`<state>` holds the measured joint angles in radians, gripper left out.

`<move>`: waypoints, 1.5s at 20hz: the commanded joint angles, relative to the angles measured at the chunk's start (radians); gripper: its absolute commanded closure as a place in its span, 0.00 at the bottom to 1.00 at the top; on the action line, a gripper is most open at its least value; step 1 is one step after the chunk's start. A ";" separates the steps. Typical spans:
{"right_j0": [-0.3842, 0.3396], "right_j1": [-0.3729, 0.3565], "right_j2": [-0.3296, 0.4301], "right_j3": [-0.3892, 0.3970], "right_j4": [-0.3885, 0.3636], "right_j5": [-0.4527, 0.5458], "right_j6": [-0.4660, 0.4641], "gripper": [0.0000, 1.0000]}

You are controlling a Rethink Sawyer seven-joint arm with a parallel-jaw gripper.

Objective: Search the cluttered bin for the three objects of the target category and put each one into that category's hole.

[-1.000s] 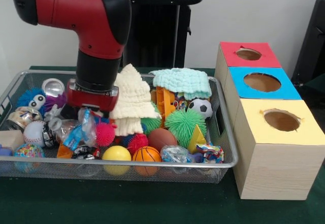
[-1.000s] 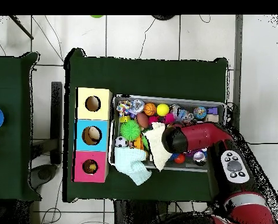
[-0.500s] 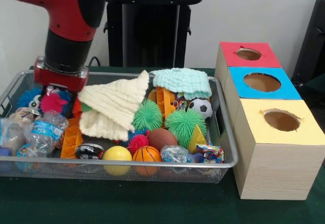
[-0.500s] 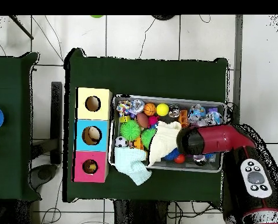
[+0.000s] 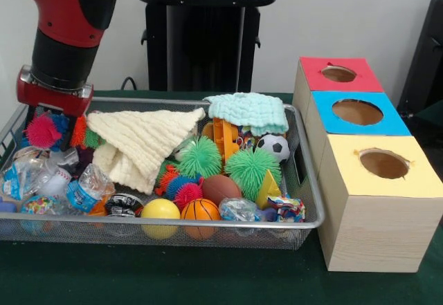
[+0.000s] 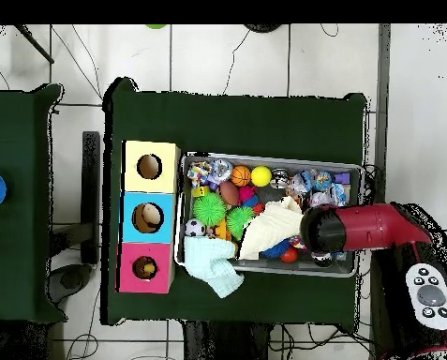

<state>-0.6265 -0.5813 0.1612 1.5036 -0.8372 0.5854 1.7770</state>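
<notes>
The wire mesh bin (image 5: 313, 187) is full of toys; it also shows in the overhead view (image 6: 264, 157). My gripper (image 5: 55, 124) is low at the bin's left end, behind a pink spiky pom ball (image 5: 43, 131). It is open beside a corner of a cream cloth (image 5: 142, 142), which stretches from it toward the bin's middle. Small balls in view: a soccer ball (image 5: 274, 146), a basketball (image 5: 201, 210), a yellow ball (image 5: 159, 209) and a baseball (image 5: 54, 182). The tiger-striped ball is hidden. The red box's hole (image 5: 338, 74) is at the back right.
Blue-topped box (image 5: 357, 112) and yellow-topped box (image 5: 383, 164) stand in a row with the red one, right of the bin. A mint cloth (image 5: 249, 111) hangs over the bin's back rim. Green spiky poms (image 5: 252, 169), a brown football (image 5: 221, 188) and plastic wrappers (image 5: 86, 191) crowd the bin.
My gripper has moved from the bin's middle to its left end. The cream cloth went from bunched upright to stretched flat, uncovering a green pom.
</notes>
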 commanded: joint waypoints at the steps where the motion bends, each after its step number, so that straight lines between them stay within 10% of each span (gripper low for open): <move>1: -0.033 0.044 0.014 0.049 -0.078 0.076 -0.247 0.00; 15: -0.016 -0.153 -0.014 0.194 -0.008 0.195 -0.272 0.00; 30: -0.059 -0.176 0.035 0.235 -0.025 0.140 -0.214 0.00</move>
<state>-0.6494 -0.7517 0.1604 1.6611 -0.8378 0.6846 1.7770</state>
